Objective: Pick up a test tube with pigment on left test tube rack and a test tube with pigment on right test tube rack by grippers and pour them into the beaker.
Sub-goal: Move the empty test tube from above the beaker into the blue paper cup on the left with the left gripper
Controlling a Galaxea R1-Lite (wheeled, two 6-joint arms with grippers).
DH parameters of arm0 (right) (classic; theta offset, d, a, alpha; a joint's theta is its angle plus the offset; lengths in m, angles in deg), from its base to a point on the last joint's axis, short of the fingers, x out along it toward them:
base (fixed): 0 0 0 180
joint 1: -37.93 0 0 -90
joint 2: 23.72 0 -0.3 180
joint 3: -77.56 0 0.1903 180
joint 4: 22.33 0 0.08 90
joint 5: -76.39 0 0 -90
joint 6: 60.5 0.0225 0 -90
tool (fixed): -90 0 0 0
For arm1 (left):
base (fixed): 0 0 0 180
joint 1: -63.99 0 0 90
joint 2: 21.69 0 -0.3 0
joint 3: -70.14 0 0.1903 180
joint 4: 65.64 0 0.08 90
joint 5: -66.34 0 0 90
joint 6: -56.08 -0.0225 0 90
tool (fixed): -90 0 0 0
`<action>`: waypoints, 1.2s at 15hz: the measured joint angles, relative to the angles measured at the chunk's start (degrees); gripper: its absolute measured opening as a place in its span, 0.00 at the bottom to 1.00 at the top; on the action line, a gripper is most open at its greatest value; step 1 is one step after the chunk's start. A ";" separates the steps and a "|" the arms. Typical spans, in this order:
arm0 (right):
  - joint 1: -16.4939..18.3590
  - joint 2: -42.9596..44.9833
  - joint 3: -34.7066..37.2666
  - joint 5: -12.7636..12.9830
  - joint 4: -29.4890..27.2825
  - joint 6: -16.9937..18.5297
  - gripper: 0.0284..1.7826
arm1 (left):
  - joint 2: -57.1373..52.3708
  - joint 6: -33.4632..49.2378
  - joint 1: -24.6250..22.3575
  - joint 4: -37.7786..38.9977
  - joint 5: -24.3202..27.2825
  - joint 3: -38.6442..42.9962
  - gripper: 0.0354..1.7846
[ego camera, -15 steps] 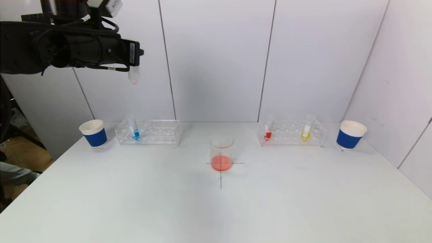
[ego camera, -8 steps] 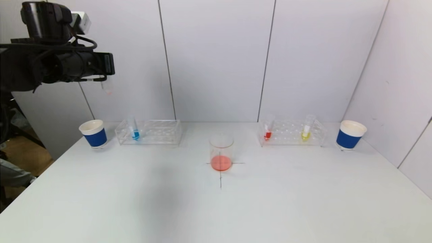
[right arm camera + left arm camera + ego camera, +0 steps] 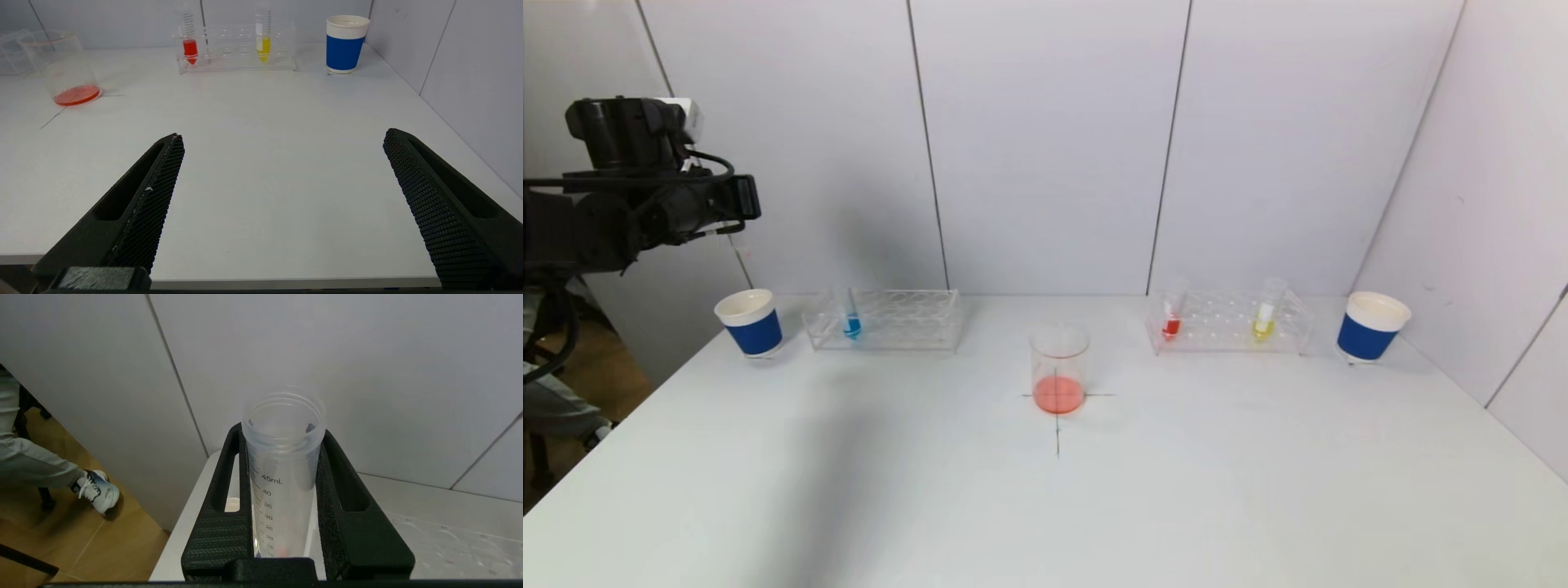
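My left gripper (image 3: pixel 742 204) hangs high at the far left, above the left paper cup (image 3: pixel 749 321). It is shut on a clear graduated test tube (image 3: pixel 282 477) that holds only a red trace at its bottom. The left rack (image 3: pixel 907 320) holds a blue tube (image 3: pixel 851 317). The beaker (image 3: pixel 1058 367) stands at the table's middle with orange-red liquid in it. The right rack (image 3: pixel 1225 322) holds a red tube (image 3: pixel 1172 318) and a yellow tube (image 3: pixel 1264 317). My right gripper (image 3: pixel 284 136) is open and empty, held well above the table's front edge and out of the head view.
A second blue-banded paper cup (image 3: pixel 1370 327) stands right of the right rack, close to the right wall. A black cross is marked under the beaker. In the left wrist view a person's leg and shoe (image 3: pixel 96 490) show on the floor beyond the table's left edge.
My left arm has moved left and down with the tube, from above the left rack to above the left paper cup. Nothing on the table has moved.
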 joint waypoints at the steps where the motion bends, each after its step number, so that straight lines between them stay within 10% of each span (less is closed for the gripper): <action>1: 0.00 0.00 0.00 0.01 0.00 0.00 0.99 | 1.05 -0.06 -1.16 1.50 0.28 0.30 0.24; 18: 0.00 0.00 0.00 0.01 0.00 0.00 0.99 | 13.57 -0.72 -8.33 18.18 6.08 5.63 0.24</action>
